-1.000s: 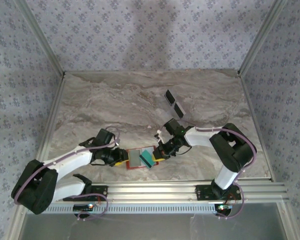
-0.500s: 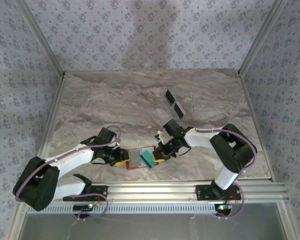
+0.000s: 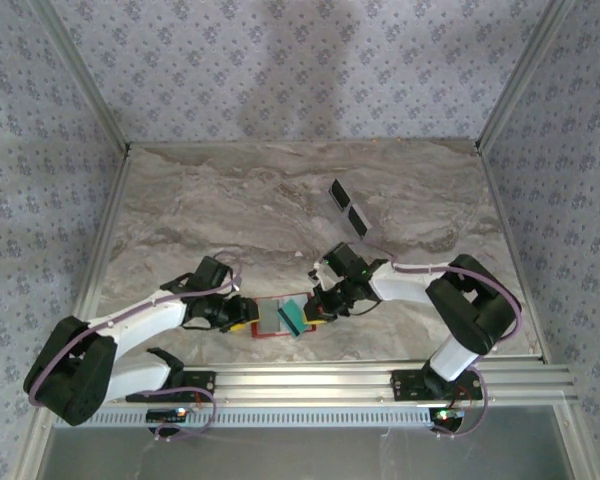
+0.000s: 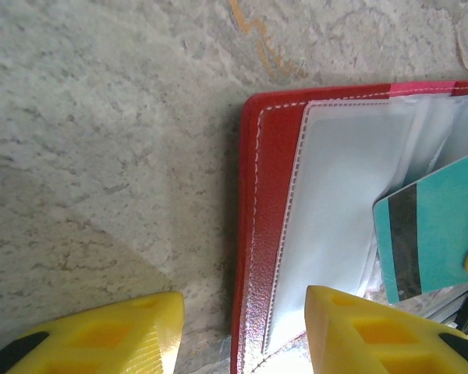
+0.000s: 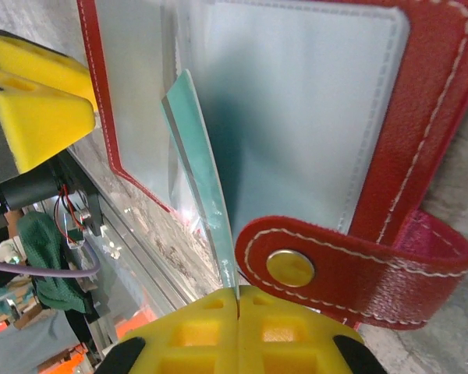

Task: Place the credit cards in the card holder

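Top external: the card holder (image 3: 268, 320) lies open, clear pockets up, on the marbled counter (image 3: 230, 210) near its 6 o'clock edge, long axis roughly 9 to 3. At its 9 o'clock end sits the left gripper (image 3: 243, 316), at its 3 o'clock end the right gripper (image 3: 317, 309). Over the holder's right half rests the teal card (image 3: 296, 317), tilted, about 8 o'clock from the right gripper. Well apart, toward 1 o'clock of the holder, lies a dark card (image 3: 357, 220) with pale parts; one card or two, too small to tell. Left wrist: the yellow fingers (image 4: 374, 335) stand partly apart, straddling the holder's red stitched edge, one over bare counter, one over the clear pocket; nothing clamped. The teal card's dark stripe (image 4: 404, 245) runs near 12 to 6, parallel to the card edge facing 9 o'clock toward the pocket. Right wrist: jaws pressed together on the teal card's near edge; the card is seen edge-on, rising from 6 toward 11 o'clock over the pockets. The holder's snap strap (image 5: 351, 273) curls just beside the right gripper at 1 o'clock.
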`<state>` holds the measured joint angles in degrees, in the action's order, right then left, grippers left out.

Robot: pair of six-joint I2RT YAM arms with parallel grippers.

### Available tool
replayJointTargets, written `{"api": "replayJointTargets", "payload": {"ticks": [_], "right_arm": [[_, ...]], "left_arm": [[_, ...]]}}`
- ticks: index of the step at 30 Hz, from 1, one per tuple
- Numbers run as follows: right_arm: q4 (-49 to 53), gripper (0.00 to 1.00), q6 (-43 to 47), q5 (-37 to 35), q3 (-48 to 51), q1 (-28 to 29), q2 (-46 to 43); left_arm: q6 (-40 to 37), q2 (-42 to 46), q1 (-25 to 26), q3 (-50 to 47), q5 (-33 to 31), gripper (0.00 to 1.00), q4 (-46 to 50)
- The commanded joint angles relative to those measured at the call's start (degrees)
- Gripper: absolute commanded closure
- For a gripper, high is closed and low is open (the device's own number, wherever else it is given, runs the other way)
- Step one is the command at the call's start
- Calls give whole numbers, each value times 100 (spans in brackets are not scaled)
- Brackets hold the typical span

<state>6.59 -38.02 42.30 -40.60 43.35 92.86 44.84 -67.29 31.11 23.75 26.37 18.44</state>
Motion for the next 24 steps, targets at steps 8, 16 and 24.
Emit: {"api": "replayJointTargets", "payload": {"ticks": [8, 16, 24], "right_arm": [[-28, 100, -285, -224, 188, 68, -295], [-135, 100, -358, -277, 252, 102, -340], [-98, 100, -486, -385, 187, 192, -320]], "left_arm": [[-151, 338, 124, -373, 50, 54, -526], [-184, 453, 128, -327, 93, 57, -408], [-96, 515, 139, -336, 110, 59, -481]]}}
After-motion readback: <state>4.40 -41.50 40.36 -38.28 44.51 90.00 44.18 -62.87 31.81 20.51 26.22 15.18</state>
